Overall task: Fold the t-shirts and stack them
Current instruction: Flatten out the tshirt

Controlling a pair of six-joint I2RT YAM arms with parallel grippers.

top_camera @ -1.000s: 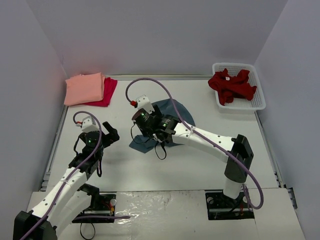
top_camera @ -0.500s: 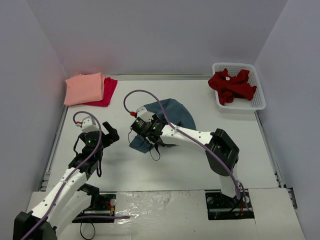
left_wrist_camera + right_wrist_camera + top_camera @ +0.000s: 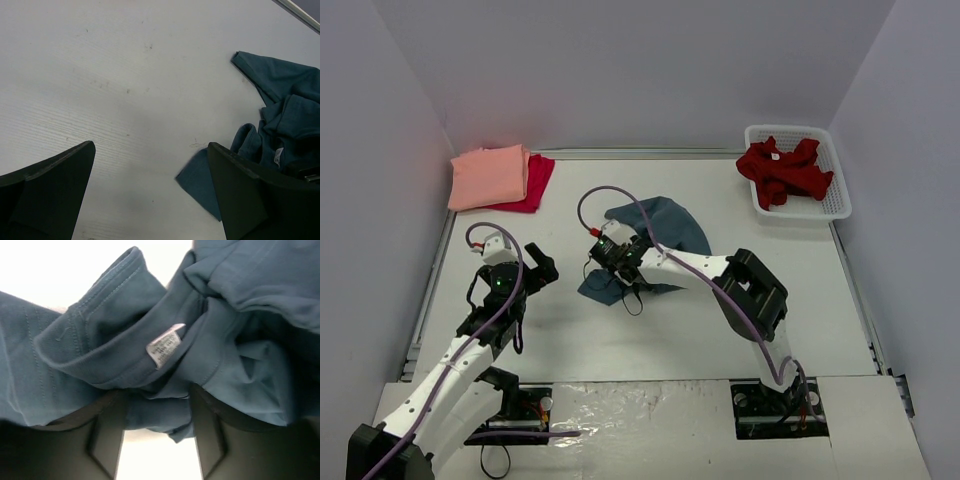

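White table top [image 3: 620, 340], matte, with faint scuffs and specks in the left wrist view. Boxed in by plain pale grey walls [image 3: 620, 70] at the back and on both sides, with a thin metal rail [image 3: 640, 153] along the back edge. At the near edge, a crinkled glossy white sheet [image 3: 650, 415] under the arm bases.

Slate-blue t-shirt [image 3: 665, 228] rumpled near the middle of the table, with one flap spread toward the near-left. In the far-left corner, salmon-pink t-shirt [image 3: 488, 177] folded flat on top of crimson t-shirt [image 3: 538, 183], with crimson visible only along the right side. In the far-right corner, white lattice basket [image 3: 838, 205] close to the right wall, holding dark red t-shirt [image 3: 785, 172] in a loose heap.

Left gripper [image 3: 542, 268] spread wide and holding nothing, over bare table left of the blue cloth and apart from it. Right gripper [image 3: 610, 255] down on the left part of the slate-blue t-shirt, with fingers [image 3: 105, 440] partly apart on either side of a bunched fold beside the collar's white label [image 3: 165, 346]; impossible to tell whether pinching the cloth or merely straddling it
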